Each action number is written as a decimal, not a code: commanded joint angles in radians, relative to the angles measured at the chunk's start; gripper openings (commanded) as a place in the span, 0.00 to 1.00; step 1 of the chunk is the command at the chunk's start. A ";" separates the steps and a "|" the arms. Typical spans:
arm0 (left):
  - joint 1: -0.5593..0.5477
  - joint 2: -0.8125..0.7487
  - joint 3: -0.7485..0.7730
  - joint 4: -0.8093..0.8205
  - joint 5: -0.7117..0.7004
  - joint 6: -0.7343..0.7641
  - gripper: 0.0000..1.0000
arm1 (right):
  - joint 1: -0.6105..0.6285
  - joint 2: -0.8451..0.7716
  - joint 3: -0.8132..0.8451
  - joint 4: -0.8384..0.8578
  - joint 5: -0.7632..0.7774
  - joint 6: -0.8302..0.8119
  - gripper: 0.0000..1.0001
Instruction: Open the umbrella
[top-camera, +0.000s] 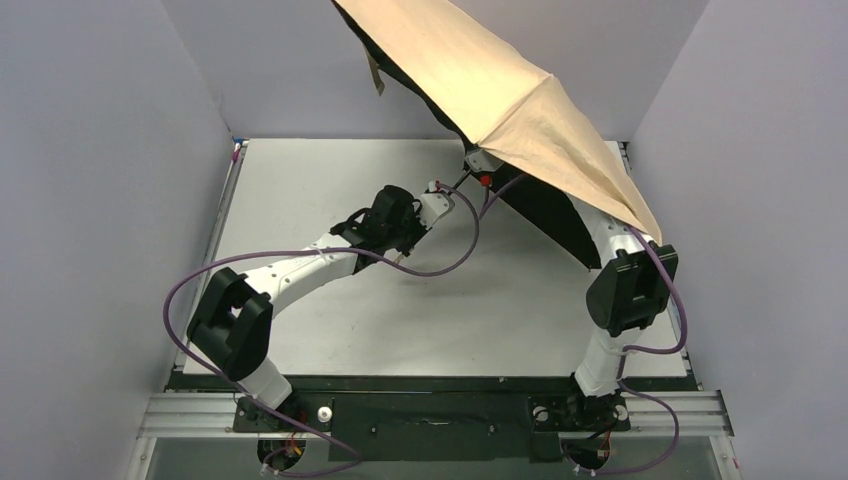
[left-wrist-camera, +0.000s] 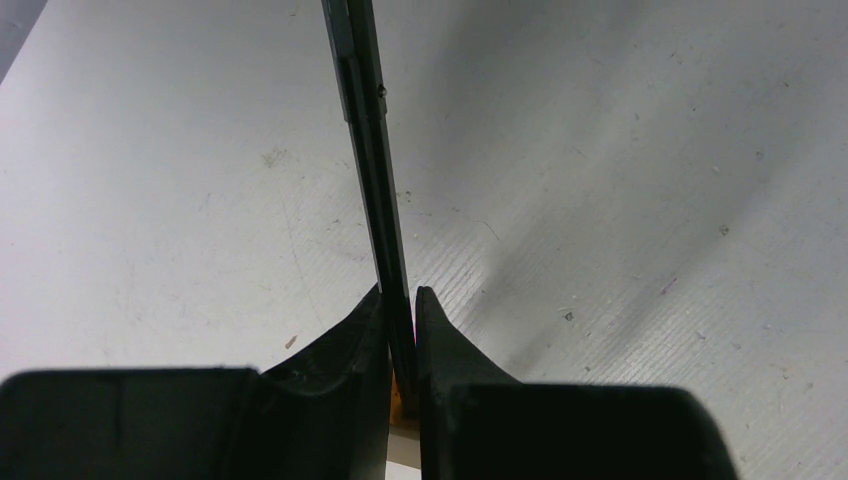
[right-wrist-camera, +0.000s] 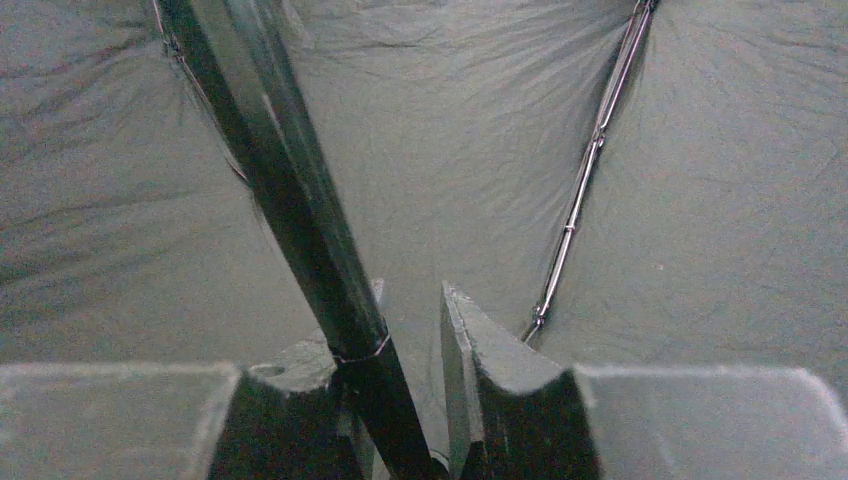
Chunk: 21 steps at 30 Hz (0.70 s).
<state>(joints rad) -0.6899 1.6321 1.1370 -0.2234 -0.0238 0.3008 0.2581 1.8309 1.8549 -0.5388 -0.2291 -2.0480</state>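
The umbrella (top-camera: 520, 100) stands open, its peach-tan canopy tilted over the table's back right with the black lining underneath. My left gripper (top-camera: 447, 192) is shut on the thin black shaft (left-wrist-camera: 372, 150), which runs straight up from between its fingertips (left-wrist-camera: 400, 295). Most of my right gripper (top-camera: 478, 162) is hidden under the canopy. In the right wrist view its jaws (right-wrist-camera: 410, 300) stand open around the shaft (right-wrist-camera: 290, 200), which leans on the left finger with a gap to the right finger. The lining (right-wrist-camera: 700, 250) fills that view.
The white table (top-camera: 330, 190) is walled in by grey panels on the left, back and right. A metal rib (right-wrist-camera: 590, 170) runs along the lining near the right gripper. Purple cables (top-camera: 450, 255) loop off both arms over the table.
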 joint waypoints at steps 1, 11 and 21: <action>0.023 0.101 -0.194 -0.961 -0.065 0.093 0.00 | -0.177 -0.106 0.278 0.608 0.272 -0.108 0.16; 0.031 0.107 -0.189 -0.975 -0.096 0.098 0.00 | -0.192 -0.075 0.346 0.587 0.247 -0.132 0.24; 0.046 0.118 -0.176 -0.985 -0.098 0.114 0.00 | -0.219 -0.086 0.354 0.571 0.202 -0.138 0.13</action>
<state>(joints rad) -0.6762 1.6310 1.1538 -0.2367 -0.0559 0.3199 0.2573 1.8969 2.0438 -0.6075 -0.2779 -2.0472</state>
